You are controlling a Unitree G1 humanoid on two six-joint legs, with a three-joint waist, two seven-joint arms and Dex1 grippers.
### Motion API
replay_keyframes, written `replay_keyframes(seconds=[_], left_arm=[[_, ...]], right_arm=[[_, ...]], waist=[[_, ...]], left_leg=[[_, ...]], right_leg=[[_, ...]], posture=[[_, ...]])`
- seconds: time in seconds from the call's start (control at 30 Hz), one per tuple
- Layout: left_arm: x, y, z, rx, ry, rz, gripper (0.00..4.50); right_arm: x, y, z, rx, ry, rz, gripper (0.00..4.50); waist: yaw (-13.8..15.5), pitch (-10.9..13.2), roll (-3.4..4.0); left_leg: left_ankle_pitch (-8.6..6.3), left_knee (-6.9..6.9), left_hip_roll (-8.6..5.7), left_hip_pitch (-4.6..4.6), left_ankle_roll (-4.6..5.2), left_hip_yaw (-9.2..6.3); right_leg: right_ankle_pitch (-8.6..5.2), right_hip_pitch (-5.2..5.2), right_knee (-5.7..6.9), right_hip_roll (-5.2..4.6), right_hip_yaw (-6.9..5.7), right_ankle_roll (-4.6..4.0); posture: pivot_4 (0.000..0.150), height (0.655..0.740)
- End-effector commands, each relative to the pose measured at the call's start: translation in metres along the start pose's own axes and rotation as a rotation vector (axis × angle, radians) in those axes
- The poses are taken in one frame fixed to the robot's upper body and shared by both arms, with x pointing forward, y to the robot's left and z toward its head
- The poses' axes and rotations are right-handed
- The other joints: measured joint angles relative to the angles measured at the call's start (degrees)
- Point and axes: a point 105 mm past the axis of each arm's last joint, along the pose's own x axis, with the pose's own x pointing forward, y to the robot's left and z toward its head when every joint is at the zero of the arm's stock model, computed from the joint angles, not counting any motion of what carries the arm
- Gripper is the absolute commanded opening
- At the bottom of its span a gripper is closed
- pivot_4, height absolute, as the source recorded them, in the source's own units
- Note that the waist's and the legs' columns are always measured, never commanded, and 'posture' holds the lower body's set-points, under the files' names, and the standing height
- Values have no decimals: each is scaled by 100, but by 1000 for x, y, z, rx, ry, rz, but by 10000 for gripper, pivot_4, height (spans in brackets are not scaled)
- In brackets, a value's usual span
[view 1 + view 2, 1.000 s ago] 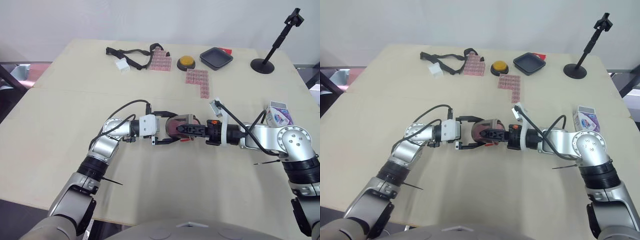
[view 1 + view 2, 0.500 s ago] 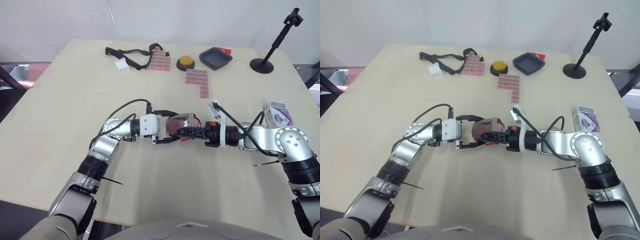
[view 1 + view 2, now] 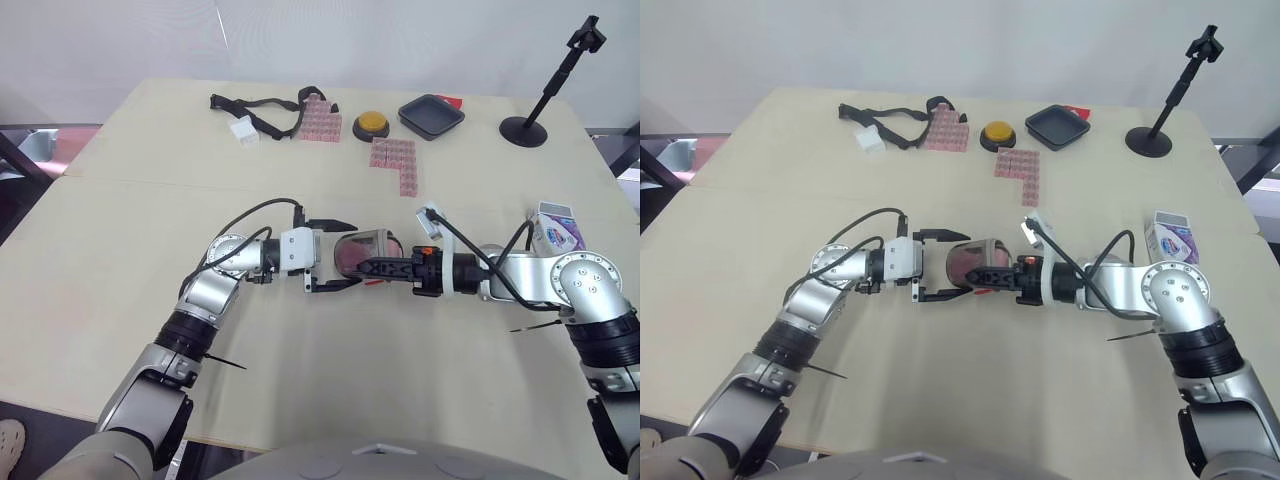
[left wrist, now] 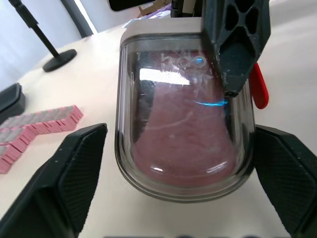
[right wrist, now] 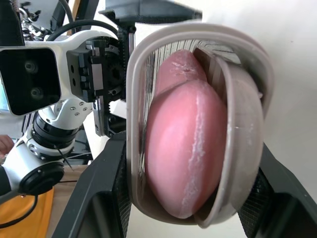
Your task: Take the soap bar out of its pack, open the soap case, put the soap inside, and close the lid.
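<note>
The case point(image 3: 362, 250) sits at the middle of the tabletop point(image 3: 120, 260), between the two pincers. It is a rounded oblong with a taupe rim and a clear, smoky lid point(image 4: 178, 99) streaked with glare. The soap point(image 5: 185, 153) is inside, a pink oval bar with a pale, chalky seam along its edge. Whether the lid is fully seated I cannot tell.

The right pincer point(image 3: 985, 277) is clamped on the case, with one finger point(image 4: 237, 44) lying across the lid. The left pincer point(image 3: 351, 254) stands wide apart, its fingers point(image 4: 64, 178) flanking the case's near end without touching it.

The pack point(image 3: 555, 227), a white and purple box, stands well apart, by the right arm's elbow.
</note>
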Motion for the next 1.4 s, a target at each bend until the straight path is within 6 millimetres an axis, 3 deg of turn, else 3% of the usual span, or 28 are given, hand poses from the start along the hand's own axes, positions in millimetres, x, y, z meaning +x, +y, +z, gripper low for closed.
replay_keyframes(seconds=[0.03,0.3,0.5,0.7,0.87,1.07,1.4], left_arm=[[-7,17,12,18,-29,35,45000],[-25,17,5,-140,17,-49,45000],[-38,16,11,-359,60,-134,45000],[-21,25,24,-402,74,-124,45000],[2,26,36,-341,65,-115,45000],[21,17,25,-252,104,-94,45000],[35,16,25,-281,62,-53,45000]], right_arm=[[-3,8,5,-38,-7,24,21360],[-12,1,9,-143,27,-41,21295],[-36,-8,29,-496,172,-229,21281],[-50,-7,38,-921,433,-350,21279],[-44,3,37,-1114,622,-352,21277],[-32,9,33,-1266,811,-356,21276],[-6,12,40,-1333,805,-342,21276]], waist=[[-5,0,0],[-13,1,0],[-27,5,0],[-30,8,-3],[-63,10,-6],[-67,10,-7],[-51,10,-6]], left_leg=[[0,0,0,1,0,0],[0,-6,0,1,0,0],[1,-11,-1,4,-2,0],[0,-24,2,1,-3,-4],[0,-25,6,1,-4,-4],[0,-23,22,4,-9,-6],[4,-21,40,12,-19,-5]], right_leg=[[0,0,0,0,0,0],[0,0,-4,1,0,-1],[0,2,-5,1,-1,-1],[0,7,-21,10,-3,0],[0,7,-17,16,2,0],[0,7,-3,36,8,0],[0,7,18,46,16,-1]], posture=[[1500,7338],[1500,7338],[1500,7338],[1500,7338],[1500,7338],[1500,7338],[1500,7338]])
